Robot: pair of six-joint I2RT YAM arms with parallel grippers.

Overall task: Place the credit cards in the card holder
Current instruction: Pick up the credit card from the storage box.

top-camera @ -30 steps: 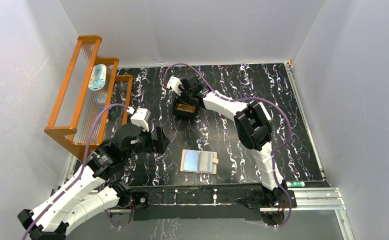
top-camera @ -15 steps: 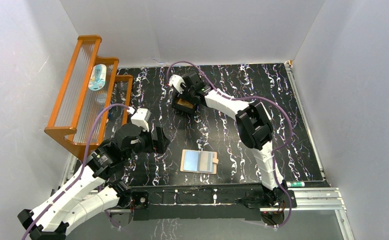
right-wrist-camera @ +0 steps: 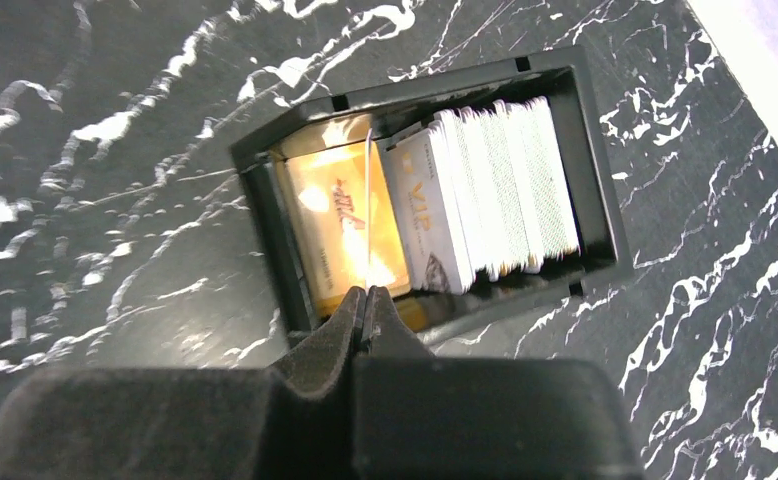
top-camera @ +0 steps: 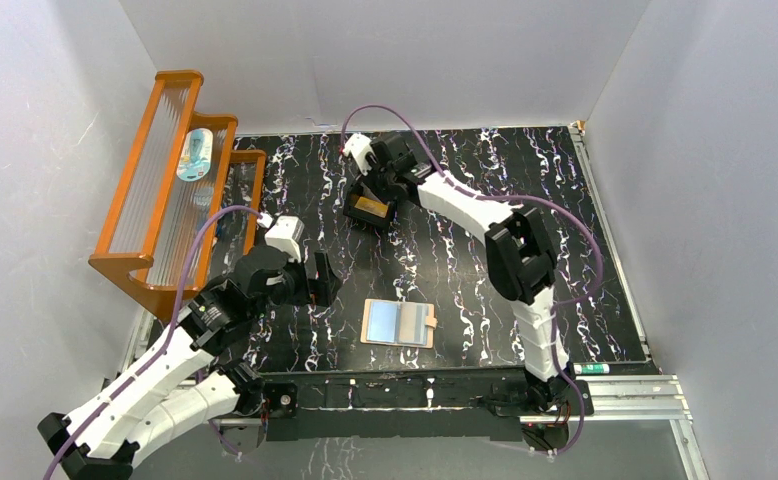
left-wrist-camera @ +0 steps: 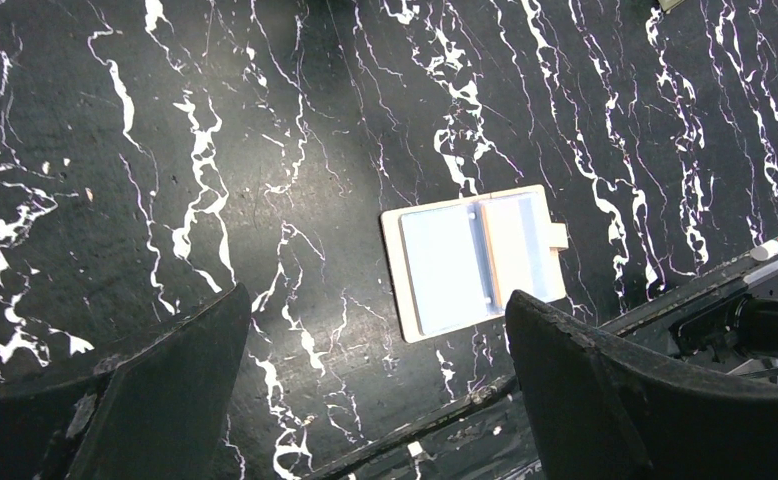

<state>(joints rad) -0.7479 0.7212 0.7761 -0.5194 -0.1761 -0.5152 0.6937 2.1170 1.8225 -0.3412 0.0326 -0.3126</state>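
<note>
The card holder (top-camera: 399,323) lies open and flat near the table's front edge, its clear sleeves facing up; the left wrist view shows the card holder (left-wrist-camera: 473,260) too. Several credit cards (right-wrist-camera: 485,195) stand packed in a black tray (top-camera: 370,210), and an orange-gold card (right-wrist-camera: 340,225) lies at the tray's front end. My right gripper (right-wrist-camera: 367,292) is over the tray, shut on one thin credit card (right-wrist-camera: 369,200) seen edge-on. My left gripper (left-wrist-camera: 375,380) hangs open above the table, left of the card holder, with nothing between its fingers.
An orange wooden rack (top-camera: 165,180) with clear panels stands at the left edge, a small bottle (top-camera: 195,153) on it. The black tray's rim (right-wrist-camera: 595,190) surrounds the card stack. A metal rail (top-camera: 445,385) runs along the table front, with a marker (top-camera: 592,369) at its right.
My right gripper has shut on a card in the tray, and it has risen slightly. The left arm has barely moved.
</note>
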